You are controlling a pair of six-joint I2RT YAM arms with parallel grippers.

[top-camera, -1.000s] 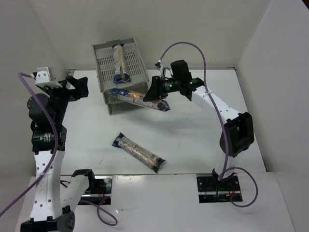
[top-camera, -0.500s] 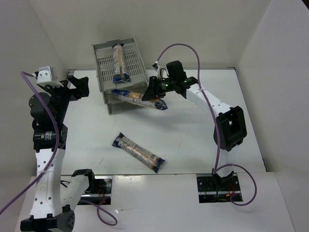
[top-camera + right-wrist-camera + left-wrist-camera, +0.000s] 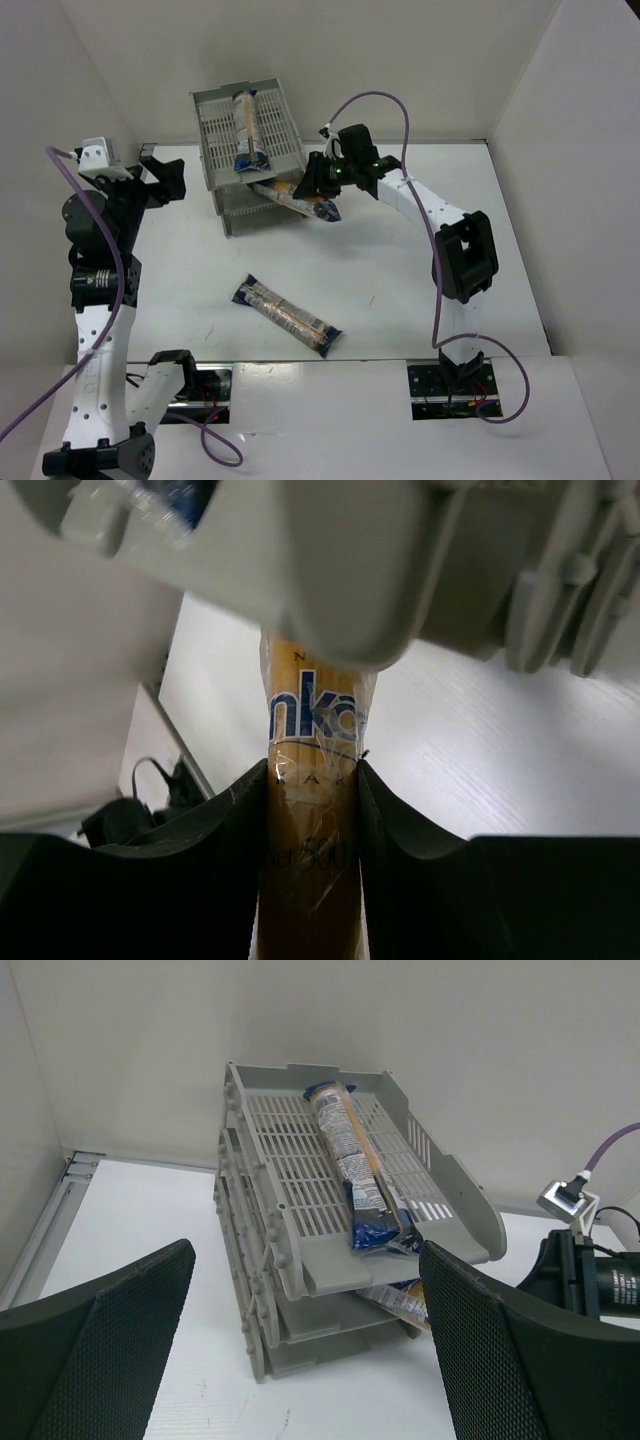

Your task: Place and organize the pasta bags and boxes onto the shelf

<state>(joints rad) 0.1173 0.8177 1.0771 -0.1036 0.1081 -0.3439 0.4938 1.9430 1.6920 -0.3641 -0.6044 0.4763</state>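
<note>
The grey slatted shelf (image 3: 218, 135) stands at the back of the table, also in the left wrist view (image 3: 290, 1175). One spaghetti pack (image 3: 246, 130) lies on its top tier (image 3: 355, 1165). My right gripper (image 3: 318, 182) is shut on a second pack (image 3: 298, 203) and holds it slanted, its far end inside a lower tier. In the right wrist view the pack (image 3: 312, 770) sits between the fingers (image 3: 225, 850) under the shelf's edge (image 3: 330, 570). A third pack (image 3: 288, 315) lies on the table in front. My left gripper (image 3: 160, 180) is open and empty, left of the shelf.
White walls close in the table at the back and both sides. The right arm's purple cable (image 3: 385, 100) arches above the table's back right. The two arm bases (image 3: 450, 385) sit at the near edge.
My right gripper has moved left toward the shelf, pushing the held pack further into the lower tier. The left arm has not moved.
</note>
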